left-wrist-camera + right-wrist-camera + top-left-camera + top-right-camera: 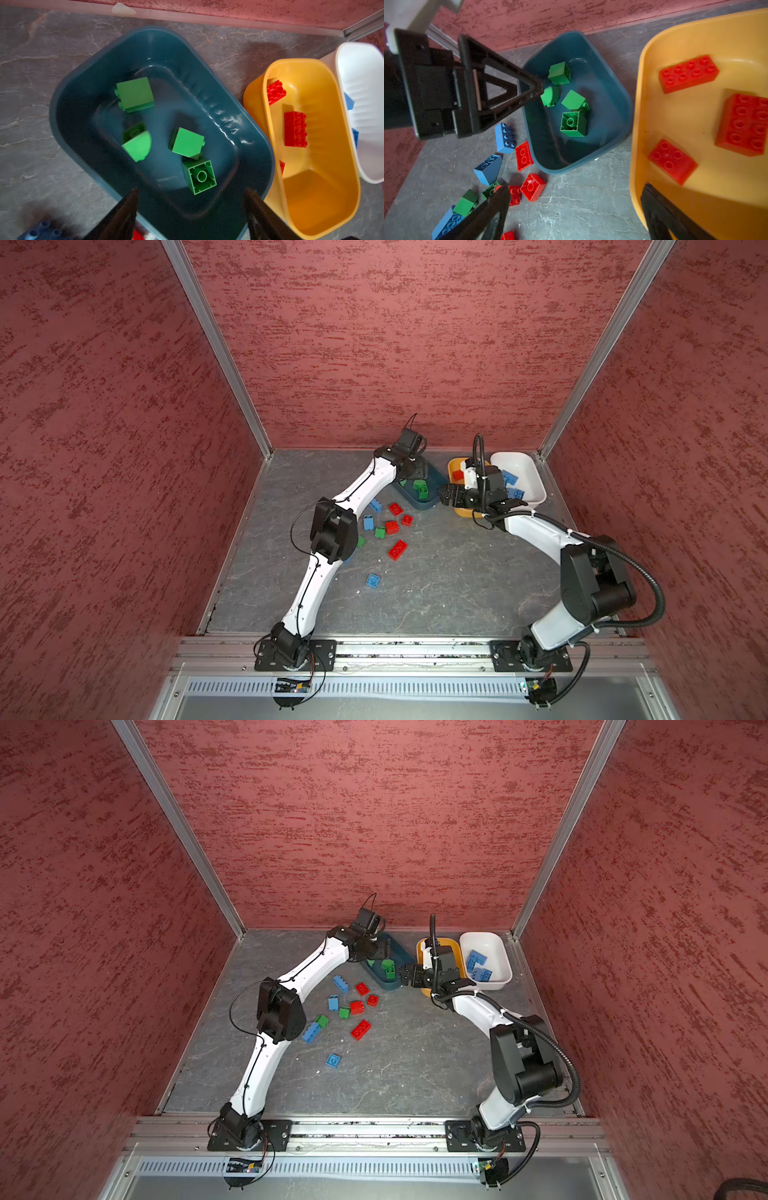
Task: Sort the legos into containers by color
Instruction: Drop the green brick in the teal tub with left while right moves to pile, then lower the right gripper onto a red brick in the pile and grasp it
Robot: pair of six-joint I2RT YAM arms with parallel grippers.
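The three tubs stand in a row along the far edge of the grey marbled counter [415,1077], toward its far right corner. First comes the dark teal oblong plastic tub [68,116], then the orange-yellow plastic tub [324,197] just beside it, and the white plastic tub [496,950] is in the corner itself.

The left tool [191,190] hangs over the teal tub with its jaws wide apart and nothing between them. Below it, four green studded bricks [187,142] lie inside this tub; one is blurred.

The right tool [576,187] is also wide apart and empty, above the near ends of the teal and orange tubs. In both top views its wrist hides the near end of the orange tub. Three red bricks [672,161] lie in the orange tub and light blue bricks [476,961] lie in the white one.

The loose bricks [356,1007], red, blue and green, lie near the middle of the counter, just before the teal tub. One square blue brick [333,1060] lies apart, nearer the front edge. The left arm's elbow [332,531] covers part of this heap in a top view.
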